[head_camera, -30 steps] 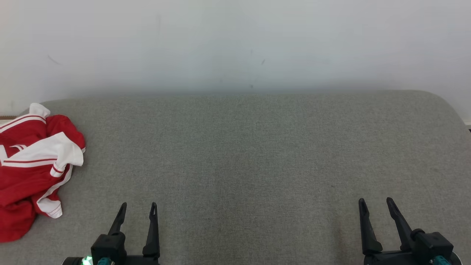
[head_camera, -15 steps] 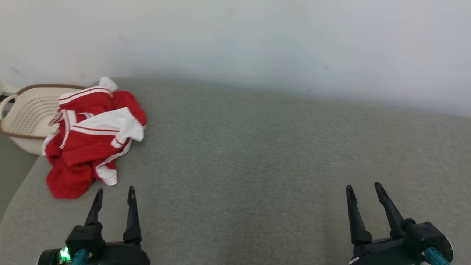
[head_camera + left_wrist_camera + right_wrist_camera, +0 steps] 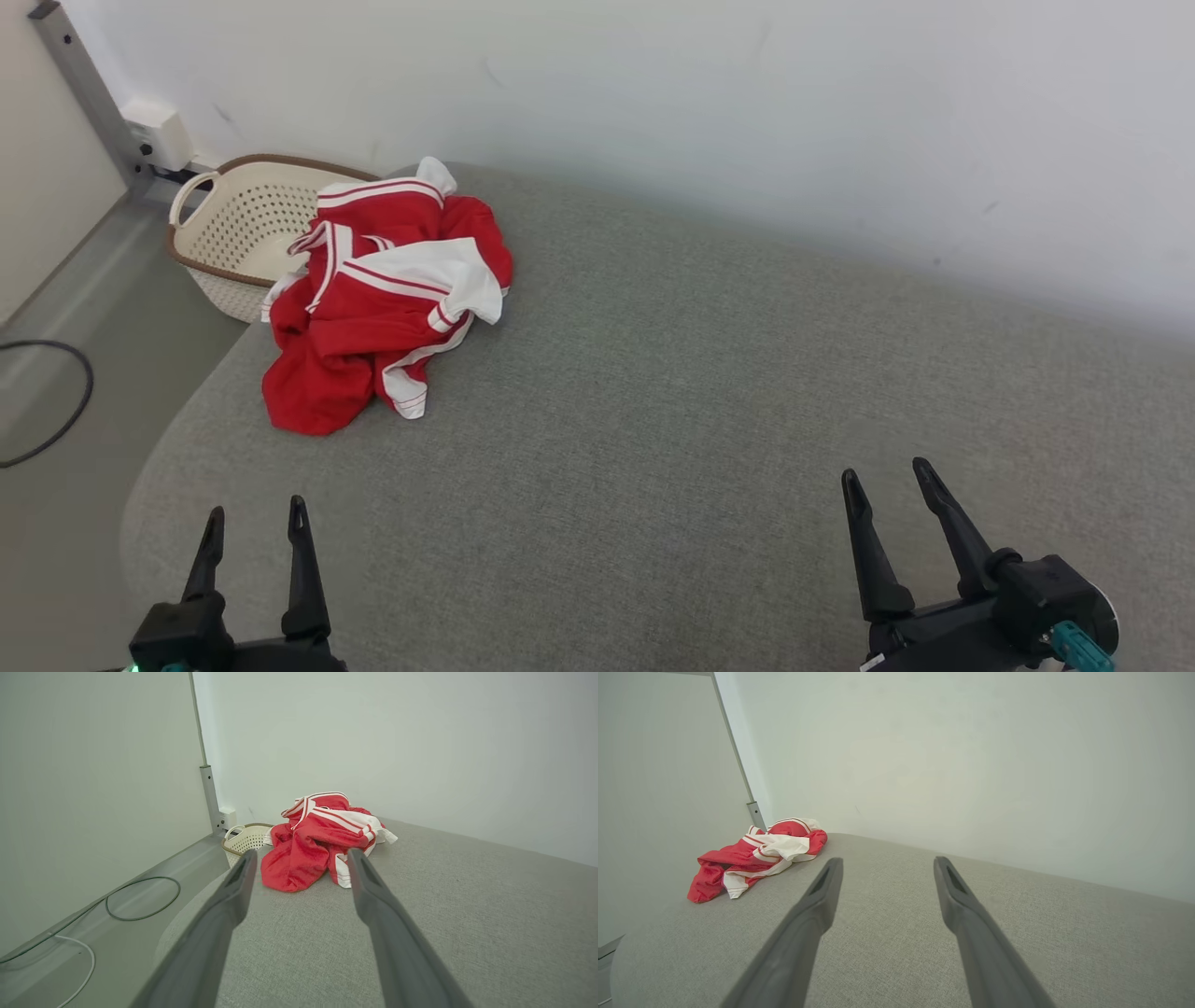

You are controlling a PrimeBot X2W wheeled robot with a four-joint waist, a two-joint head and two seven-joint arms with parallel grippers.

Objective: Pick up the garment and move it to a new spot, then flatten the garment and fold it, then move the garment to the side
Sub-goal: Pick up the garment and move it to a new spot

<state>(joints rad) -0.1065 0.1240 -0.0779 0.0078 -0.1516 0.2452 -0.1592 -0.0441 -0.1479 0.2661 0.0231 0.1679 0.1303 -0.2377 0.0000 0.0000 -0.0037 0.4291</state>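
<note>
1. A grey padded bench (image 3: 709, 401) is set against a plain white wall (image 3: 709, 103); a pale perforated basket (image 3: 229, 229) stands on the floor beyond its far left corner.
2. The red and white garment (image 3: 373, 299) is left crumpled in a heap on that far left corner, just beside the basket; whether the two touch cannot be told.
3. The first step, the pick-up, is judged to be in hand and not yet begun: nothing is held and the heap is untouched.
4. The left gripper (image 3: 257, 509) is held low over the near left edge of the bench and pointed forward, its jaws spread wide and empty; in the left wrist view the garment is framed between them, well ahead.
5. The right gripper (image 3: 886, 471) is held over the near right part of the bench, well apart from the garment, jaws likewise wide and empty.
6. A forward reach by the left gripper is called for next, with the jaws lowered onto a raised fold so that cloth, not the bench cover, is pinched; a loose heap may trail when lifted.
</note>
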